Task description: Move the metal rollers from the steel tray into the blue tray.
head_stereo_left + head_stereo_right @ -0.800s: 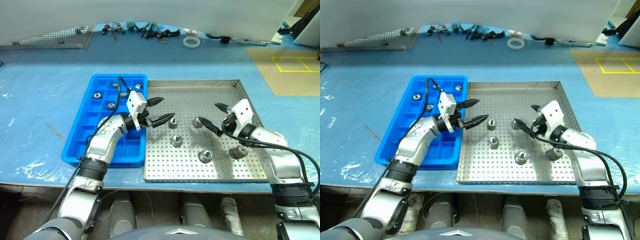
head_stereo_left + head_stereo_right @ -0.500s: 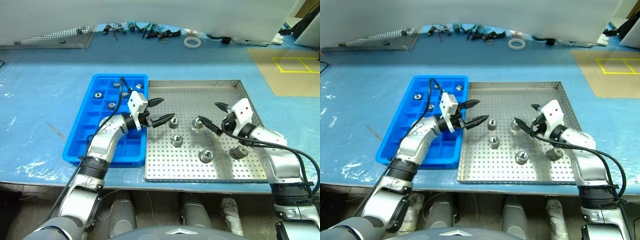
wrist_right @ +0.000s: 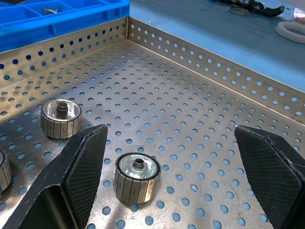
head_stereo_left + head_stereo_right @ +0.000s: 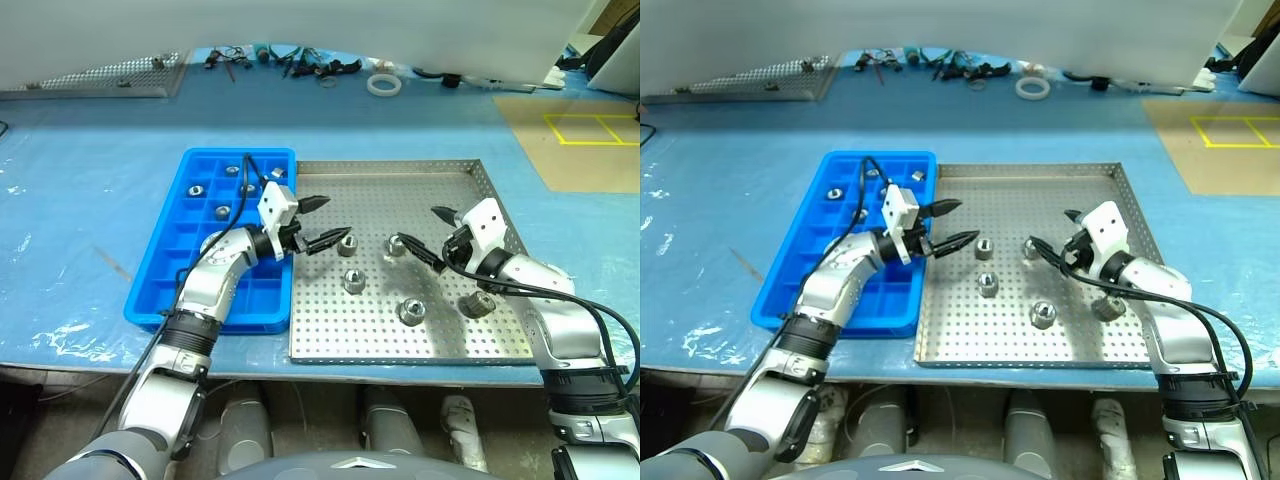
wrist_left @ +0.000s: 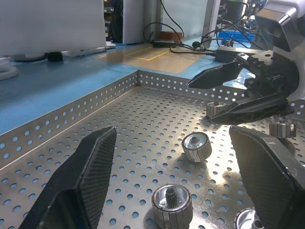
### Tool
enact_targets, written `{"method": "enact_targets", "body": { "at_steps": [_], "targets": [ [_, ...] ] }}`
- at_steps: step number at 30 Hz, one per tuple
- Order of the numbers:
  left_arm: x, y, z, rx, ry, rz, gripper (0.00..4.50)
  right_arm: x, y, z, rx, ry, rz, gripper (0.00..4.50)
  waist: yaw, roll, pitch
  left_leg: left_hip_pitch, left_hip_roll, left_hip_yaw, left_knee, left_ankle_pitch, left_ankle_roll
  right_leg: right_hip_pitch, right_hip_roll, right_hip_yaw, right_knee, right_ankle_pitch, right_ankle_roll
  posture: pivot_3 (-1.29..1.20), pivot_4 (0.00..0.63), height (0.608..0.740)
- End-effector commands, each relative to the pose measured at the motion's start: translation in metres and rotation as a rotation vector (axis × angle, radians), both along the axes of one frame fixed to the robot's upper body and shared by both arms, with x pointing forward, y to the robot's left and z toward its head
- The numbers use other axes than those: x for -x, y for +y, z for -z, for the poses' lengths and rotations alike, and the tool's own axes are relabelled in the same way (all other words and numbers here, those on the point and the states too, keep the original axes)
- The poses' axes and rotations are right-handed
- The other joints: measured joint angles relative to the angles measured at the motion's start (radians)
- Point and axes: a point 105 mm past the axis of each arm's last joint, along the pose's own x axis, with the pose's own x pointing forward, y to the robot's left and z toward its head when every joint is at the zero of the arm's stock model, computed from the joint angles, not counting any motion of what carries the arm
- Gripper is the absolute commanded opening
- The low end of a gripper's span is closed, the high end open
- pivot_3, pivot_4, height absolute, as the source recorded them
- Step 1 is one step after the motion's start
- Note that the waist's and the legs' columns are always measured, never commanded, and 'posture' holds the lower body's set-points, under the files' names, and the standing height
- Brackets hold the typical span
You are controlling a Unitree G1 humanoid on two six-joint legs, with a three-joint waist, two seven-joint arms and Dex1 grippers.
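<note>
We see a big blue table (image 4: 90, 180). On it sits the steel tray (image 4: 400, 180), and the blue tray (image 4: 175, 255) lies right beside it, touching its side.

Our left gripper (image 4: 322, 222) hangs over the edge of the steel tray next to the blue tray. Its two black fingers (image 5: 90, 167) are spread wide, and nothing is between them. Our right gripper (image 4: 430, 238) hangs over the far side of the steel tray. Its fingers (image 3: 83, 157) are spread wide too, and they hold nothing. The two grippers point at each other across the steel tray.

Five rollers lie on the holey floor of the steel tray. One roller (image 4: 347, 243) sits just past the tip of the left gripper's lower finger. One roller (image 4: 396, 244) sits just by the tip of the right gripper's lower finger. In the right wrist view this roller (image 3: 137, 177) lies between the two fingers, close in front. One roller (image 4: 353, 280) lies between the two grippers, a bit nearer to us. One roller (image 4: 411, 311) lies nearer to us still. The last roller (image 4: 476, 304) lies under our right arm.

A few rollers (image 4: 222, 212) are in the little boxes of the blue tray, behind the left gripper.
</note>
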Motion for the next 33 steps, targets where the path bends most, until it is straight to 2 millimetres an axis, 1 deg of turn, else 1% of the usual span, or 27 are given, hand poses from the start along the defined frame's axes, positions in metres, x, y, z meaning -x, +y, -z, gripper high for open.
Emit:
{"method": "enact_targets", "body": {
  "at_steps": [1, 14, 16, 17, 21, 25, 27, 30, 33],
  "targets": [
    [0.002, -0.005, -0.009, 0.001, -0.049, 0.024, 4.0, 0.003, 0.004, -0.01, 0.013, -0.043, -0.016, 4.5, 0.0, 0.0, 0.0, 0.0, 0.0, 0.0, 0.0, 0.0, 0.0, 0.0, 0.0, 0.0, 0.0, 0.0, 0.0, -0.18, 0.15, 0.74],
    [0.001, -0.01, -0.011, -0.001, -0.045, 0.044, 4.0, 0.004, 0.003, -0.008, 0.03, -0.039, -0.009, 4.5, -0.001, 0.0, 0.0, 0.0, 0.0, 0.0, 0.0, 0.0, 0.0, 0.0, 0.0, 0.0, 0.0, 0.0, 0.0, -0.19, 0.15, 0.74],
    [-0.005, -0.016, -0.01, -0.021, 0.029, 0.058, 4.0, 0.004, 0.003, -0.008, 0.031, -0.04, -0.005, 4.5, 0.001, 0.0, 0.0, 0.0, 0.0, 0.0, 0.0, 0.0, 0.0, 0.0, 0.0, 0.0, 0.0, 0.0, 0.0, -0.19, 0.15, 0.74],
    [-0.007, -0.019, -0.009, -0.058, 0.025, 0.07, 4.0, 0.004, 0.002, -0.008, 0.031, -0.041, -0.003, 4.5, 0.001, 0.0, 0.0, 0.0, 0.0, 0.0, 0.001, 0.0, 0.0, 0.0, 0.0, 0.0, 0.001, 0.0, 0.0, -0.21, 0.15, 0.74],
    [-0.026, -0.03, -0.011, -0.136, 0.027, 0.062, 4.0, 0.007, 0.001, -0.006, 0.02, -0.035, 0.01, 4.5, 0.0, 0.0, 0.0, 0.0, -0.001, 0.0, 0.002, 0.0, 0.0, 0.0, -0.001, 0.0, 0.001, 0.0, 0.0, -0.23, 0.15, 0.74],
    [-0.035, -0.045, -0.015, -0.203, 0.043, 0.104, 4.0, 0.01, 0.0, -0.004, 0.025, -0.034, 0.028, 4.5, -0.004, 0.0, 0.0, 0.0, -0.001, 0.0, 0.001, 0.0, 0.0, 0.0, -0.001, 0.0, 0.001, 0.0, 0.0, -0.26, 0.15, 0.74],
    [-0.037, -0.047, -0.011, -0.261, 0.065, 0.137, 4.0, 0.012, -0.002, -0.003, 0.02, -0.035, 0.038, 4.5, -0.005, 0.0, 0.0, 0.0, -0.001, 0.0, 0.001, 0.0, 0.0, 0.0, -0.001, 0.0, 0.001, 0.0, 0.0, -0.27, 0.15, 0.74],
    [-0.042, -0.044, -0.009, -0.326, 0.078, 0.15, 4.0, 0.015, -0.005, 0.0, 0.021, -0.028, 0.053, 4.5, -0.007, 0.0, 0.0, 0.0, -0.001, 0.0, 0.001, 0.0, 0.0, 0.0, -0.001, 0.0, 0.001, 0.0, 0.0, -0.28, 0.15, 0.74],
    [-0.041, -0.041, -0.009, -0.372, 0.081, 0.198, 4.0, 0.016, -0.008, 0.001, 0.025, -0.031, 0.069, 4.5, -0.009, 0.0, 0.0, 0.0, -0.001, 0.0, 0.001, 0.0, 0.0, 0.0, -0.001, 0.0, 0.001, 0.0, 0.0, -0.29, 0.15, 0.74]
  ]
}}
